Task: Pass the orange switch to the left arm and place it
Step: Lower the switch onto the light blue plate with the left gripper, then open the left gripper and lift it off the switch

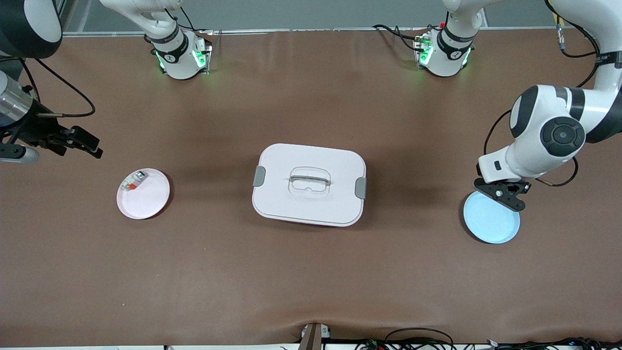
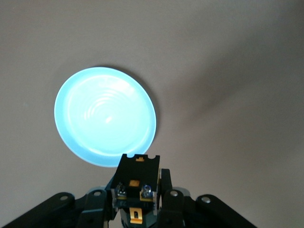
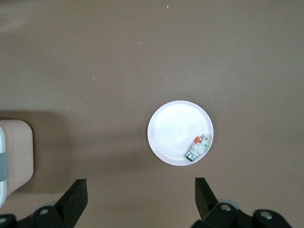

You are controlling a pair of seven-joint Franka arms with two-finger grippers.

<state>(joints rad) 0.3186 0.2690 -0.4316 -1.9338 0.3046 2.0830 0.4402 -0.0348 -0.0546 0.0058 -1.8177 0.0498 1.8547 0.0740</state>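
My left gripper (image 1: 503, 193) is shut on the orange switch (image 2: 137, 183), a small black block with orange marks, clamped upright between the fingers. It hangs over the edge of the light blue plate (image 1: 492, 219), which also shows in the left wrist view (image 2: 104, 116) and is empty. My right gripper (image 1: 82, 142) is open and empty, up over the table at the right arm's end; in its wrist view (image 3: 140, 192) the jaws stand wide apart. The white box (image 1: 309, 184) with grey clips sits mid-table between the arms; a corner of it shows in the right wrist view (image 3: 14, 156).
A white round plate (image 1: 146, 197) lies at the right arm's end, also in the right wrist view (image 3: 175, 130). On it rests a small white piece with a red-orange mark (image 1: 132, 182), seen too in the right wrist view (image 3: 198, 147). Brown table surface surrounds the box.
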